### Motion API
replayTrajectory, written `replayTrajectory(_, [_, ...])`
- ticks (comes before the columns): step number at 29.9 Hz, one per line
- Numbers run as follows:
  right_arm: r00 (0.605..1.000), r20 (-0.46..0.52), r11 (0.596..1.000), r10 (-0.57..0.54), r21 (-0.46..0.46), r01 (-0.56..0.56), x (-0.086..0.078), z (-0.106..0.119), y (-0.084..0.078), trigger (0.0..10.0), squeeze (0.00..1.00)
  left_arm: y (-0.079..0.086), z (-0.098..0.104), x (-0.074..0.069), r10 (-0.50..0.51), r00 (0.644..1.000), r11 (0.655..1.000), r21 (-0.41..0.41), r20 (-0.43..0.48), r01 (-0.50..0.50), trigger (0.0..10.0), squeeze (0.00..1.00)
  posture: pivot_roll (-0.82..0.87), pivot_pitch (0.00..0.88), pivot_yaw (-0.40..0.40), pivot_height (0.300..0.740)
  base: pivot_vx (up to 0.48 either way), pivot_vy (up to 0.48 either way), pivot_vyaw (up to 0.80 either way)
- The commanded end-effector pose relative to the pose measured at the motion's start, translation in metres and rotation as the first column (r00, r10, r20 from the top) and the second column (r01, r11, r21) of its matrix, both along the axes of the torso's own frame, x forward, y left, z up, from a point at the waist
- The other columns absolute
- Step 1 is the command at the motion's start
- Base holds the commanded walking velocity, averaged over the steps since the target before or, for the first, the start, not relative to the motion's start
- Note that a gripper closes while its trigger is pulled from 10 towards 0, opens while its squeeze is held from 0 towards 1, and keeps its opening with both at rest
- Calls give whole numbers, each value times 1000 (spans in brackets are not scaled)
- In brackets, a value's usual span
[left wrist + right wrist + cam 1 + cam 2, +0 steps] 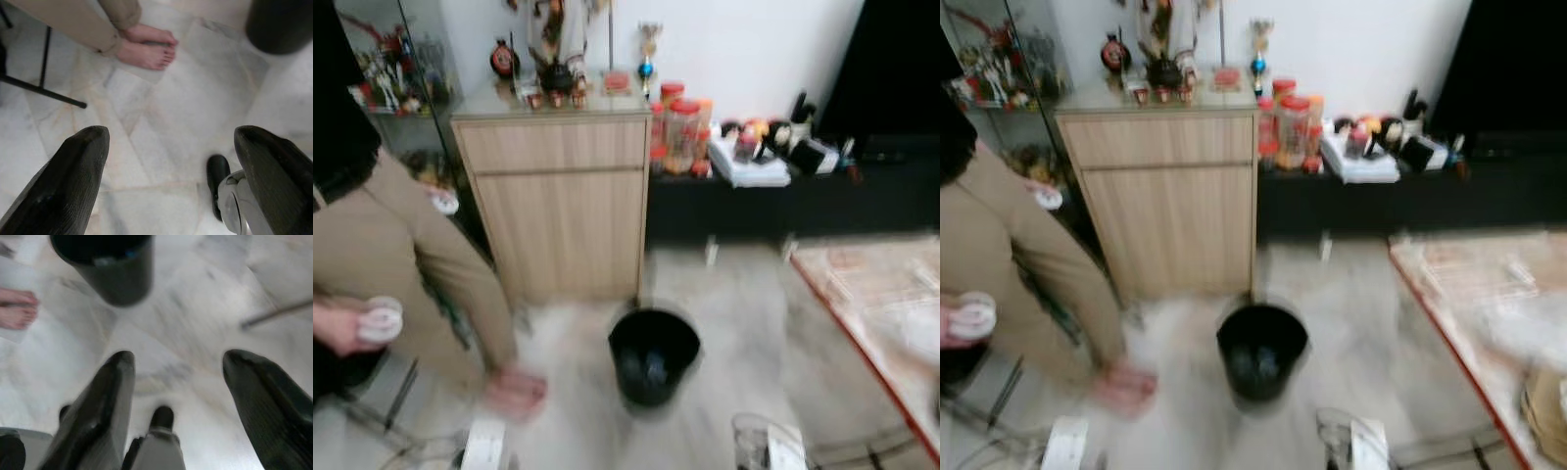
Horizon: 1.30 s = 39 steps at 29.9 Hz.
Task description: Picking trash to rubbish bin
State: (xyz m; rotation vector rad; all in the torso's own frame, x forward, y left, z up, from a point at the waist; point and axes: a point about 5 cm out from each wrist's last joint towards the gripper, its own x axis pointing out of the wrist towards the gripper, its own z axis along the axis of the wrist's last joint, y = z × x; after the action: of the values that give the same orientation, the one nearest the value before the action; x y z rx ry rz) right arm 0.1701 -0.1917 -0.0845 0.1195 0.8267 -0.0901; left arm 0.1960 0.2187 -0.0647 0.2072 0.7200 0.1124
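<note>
A black rubbish bin stands on the pale marble floor in front of me, with dark contents I cannot make out. A seated person at the left holds a small white round object in each hand. My left gripper hangs open above bare floor, near the person's bare feet. My right gripper is open too and holds nothing, with the bin a short way ahead of it. The white ends of both arms show at the bottom edge.
A wooden cabinet stands behind the bin, beside a low black shelf with jars and clutter. A red-edged table runs along the right. Black chair legs stand by the person. A glass display case is far left.
</note>
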Motion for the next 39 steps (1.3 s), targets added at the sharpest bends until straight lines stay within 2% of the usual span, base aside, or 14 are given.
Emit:
replayTrajectory(1, [1000,23,1000,-1,-8,1,7,4,-3,10000,0,-2,-4,-6,0,1000,1000,-4,-20,0,10000,0,153,34,-44,740,0,0,0])
replayTrajectory(14, [997,73,1000,13,-2,-13,19,10,2,10000,0,-1,0,1,1,1000,1000,7,9,-1,10000,0,156,26,-40,740,0,0,0])
replayTrajectory(18, [987,156,999,42,9,-44,36,20,8,10000,0,-2,10,15,8,996,1000,0,86,-8,10000,0,155,31,-43,740,0,0,0])
replayTrajectory(25, [984,173,999,43,11,-46,45,25,11,10000,0,-7,14,25,-7,995,1000,-5,97,7,10000,0,152,35,-44,740,0,0,0])
replayTrajectory(28, [992,115,999,47,3,-47,35,17,11,10000,0,-7,6,15,-15,999,1000,2,34,15,10000,0,155,33,-44,740,0,0,0])
replayTrajectory(31, [993,107,999,44,8,-45,32,16,10,10000,0,-6,5,11,-15,1000,1000,7,21,15,10000,0,155,33,-44,740,0,0,0])
replayTrajectory(37, [999,36,1000,27,1,-27,13,5,5,10000,0,5,-6,-11,16,999,1000,21,-45,-16,10000,0,155,38,-44,740,0,0,0])
replayTrajectory(39, [999,30,1000,25,0,-25,11,5,4,10000,0,5,-6,-12,18,999,1000,21,-49,-17,10000,0,155,38,-44,740,0,0,0])
